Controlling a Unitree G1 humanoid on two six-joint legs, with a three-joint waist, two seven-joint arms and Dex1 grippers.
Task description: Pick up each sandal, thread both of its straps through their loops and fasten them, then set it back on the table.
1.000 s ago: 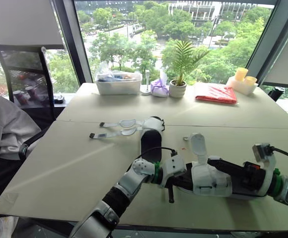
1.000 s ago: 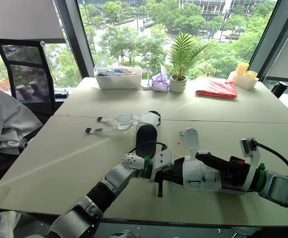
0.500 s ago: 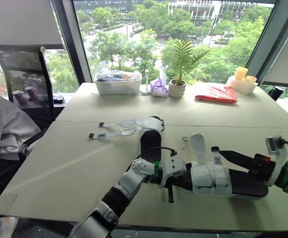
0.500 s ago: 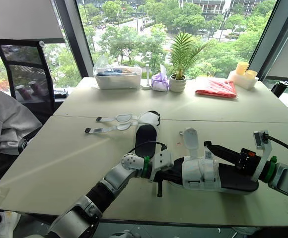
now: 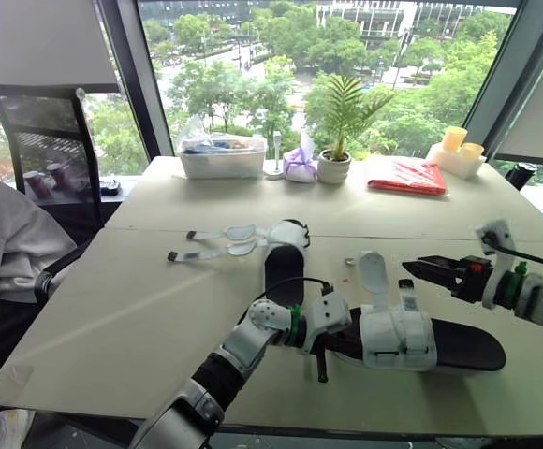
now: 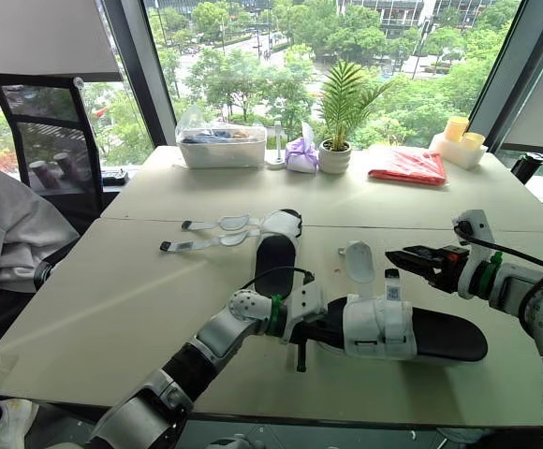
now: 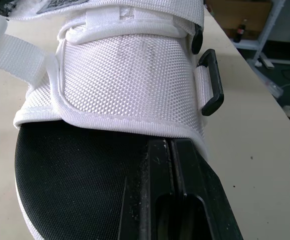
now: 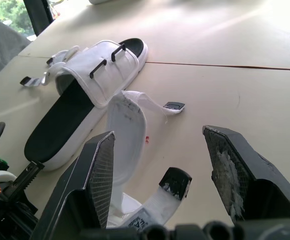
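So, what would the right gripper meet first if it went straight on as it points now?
Probably the raised loose strap of the near sandal, just ahead of the right gripper; depth is unclear.

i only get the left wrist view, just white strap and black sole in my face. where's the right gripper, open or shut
Observer: Open, jaws wide apart. The right gripper hangs by the heel half of the near sandal, touching nothing.
Operator: any strap loose on this sandal
Observer: Yes, one strap stands up on its far side, in no loop.
Operator: and the other sandal
Observer: The far sandal lies flat on the table, with its two straps spread out unfastened toward the robot's left.
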